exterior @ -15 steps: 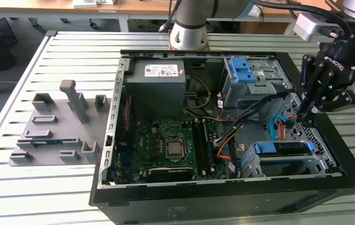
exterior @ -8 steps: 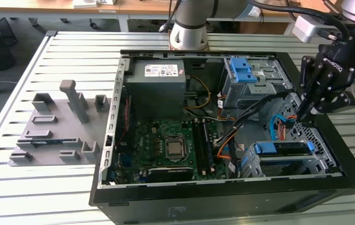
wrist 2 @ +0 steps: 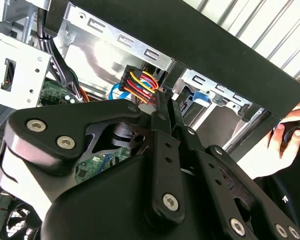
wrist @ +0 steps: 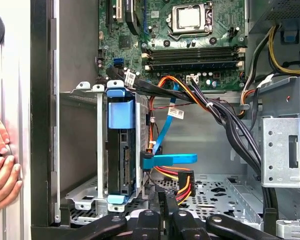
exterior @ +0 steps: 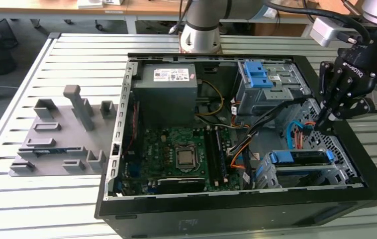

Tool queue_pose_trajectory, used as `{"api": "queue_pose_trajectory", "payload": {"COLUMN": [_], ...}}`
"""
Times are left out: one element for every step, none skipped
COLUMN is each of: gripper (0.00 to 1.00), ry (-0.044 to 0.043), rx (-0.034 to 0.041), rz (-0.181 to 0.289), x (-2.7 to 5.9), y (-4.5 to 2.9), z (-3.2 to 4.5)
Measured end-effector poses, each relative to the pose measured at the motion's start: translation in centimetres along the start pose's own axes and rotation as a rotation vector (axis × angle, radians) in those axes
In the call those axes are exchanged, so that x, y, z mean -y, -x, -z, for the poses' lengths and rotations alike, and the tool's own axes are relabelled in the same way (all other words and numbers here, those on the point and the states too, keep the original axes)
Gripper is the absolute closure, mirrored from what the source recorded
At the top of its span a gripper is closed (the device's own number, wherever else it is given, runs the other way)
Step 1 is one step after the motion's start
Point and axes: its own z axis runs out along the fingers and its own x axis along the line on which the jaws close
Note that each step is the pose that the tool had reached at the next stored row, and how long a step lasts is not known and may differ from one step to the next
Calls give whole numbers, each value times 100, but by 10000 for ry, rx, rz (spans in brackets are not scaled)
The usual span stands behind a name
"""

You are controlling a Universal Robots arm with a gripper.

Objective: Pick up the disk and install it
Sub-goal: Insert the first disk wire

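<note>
Hovering: gripper (exterior: 324,122) hangs inside the open computer case (exterior: 347,199), by its wall on the exterior view's right
Fingers: nearly closed, a small gap between them
Disk: disk (wrist: 121,150) sits on edge in the metal bay (wrist: 85,145) (blue carrier ends showing), apart from the gripper
Cables: blue cable (wrist: 167,160) lies beside the disk
Hand: person's hand (wrist: 1,170) rests outside the case

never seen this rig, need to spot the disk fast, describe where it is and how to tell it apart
Start at the open black computer case in the exterior view and go to its near corner on that view's right. There, in a grey metal drive cage, sits the flat disk in a blue plastic carrier frame. Unlike the bare blue plastic latches at the far end, it has a dark drive body.
</note>
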Motion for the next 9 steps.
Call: {"api": "queue_pose_trajectory", "payload": {"gripper": [84, 84, 84, 84, 84, 84, 84, 84, 84], "ry": [0, 0, -1, -1, -1, -1, -2, -3, -6], "rx": [1, 1, 3, 5, 4, 3, 8, 14, 27], "rz": [0, 1, 2, 0, 0, 0, -1, -1, -1], "x": [0, 0, -1, -2, -3, -4, -7, -11, -15], "y": [0, 0, -3, -11, -21, -31, -44, -58, -75], "z": [0, 0, -2, -3, -4, -5, -7, -9, -12]}}
